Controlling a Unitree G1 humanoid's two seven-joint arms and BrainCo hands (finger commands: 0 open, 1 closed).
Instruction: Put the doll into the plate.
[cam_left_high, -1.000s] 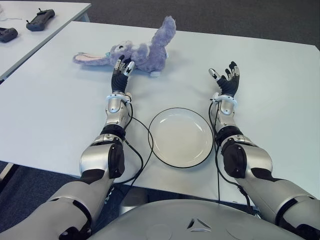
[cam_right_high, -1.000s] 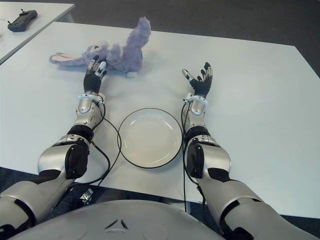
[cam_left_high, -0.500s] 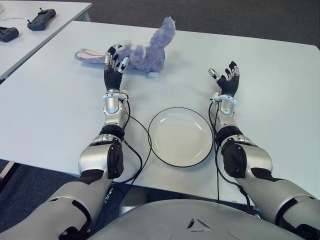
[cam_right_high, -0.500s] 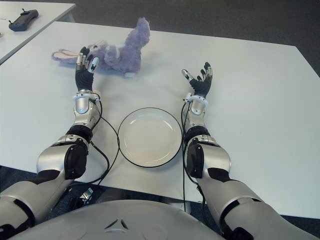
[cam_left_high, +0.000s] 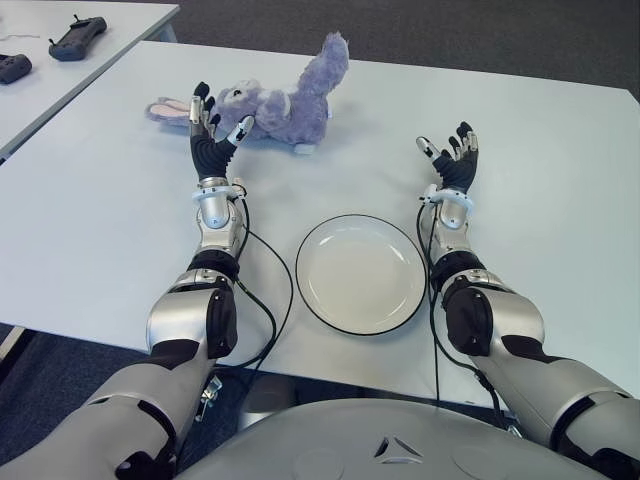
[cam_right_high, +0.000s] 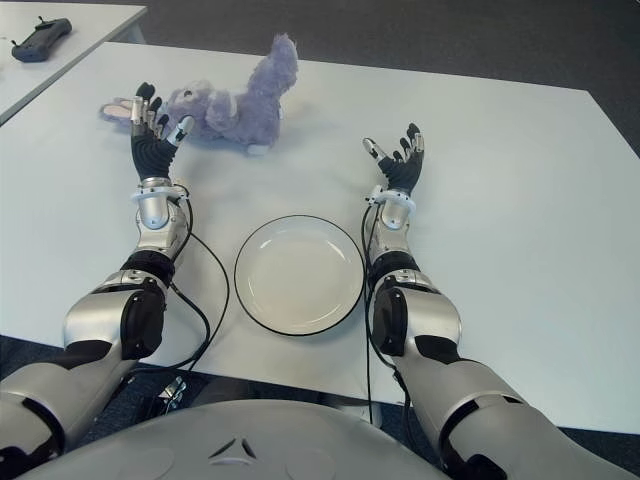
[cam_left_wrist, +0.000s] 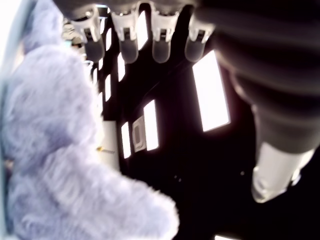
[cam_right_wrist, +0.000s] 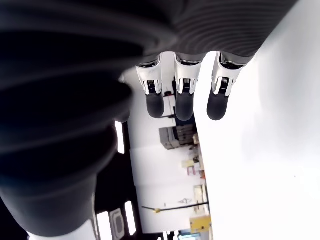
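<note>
the left hand (cam_left_high: 213, 140) covers part of the doll (cam_left_high: 285, 98); whether its fingers (cam_left_high: 201, 96) touch the ear cannot be told.

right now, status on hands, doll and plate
Left hand open beside doll, no grip. Right hand open, idle right of plate. Plate empty, path clear.

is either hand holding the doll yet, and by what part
No, nothing is held. The left hand is open in front of the doll; the right hand is open beside the plate.
</note>
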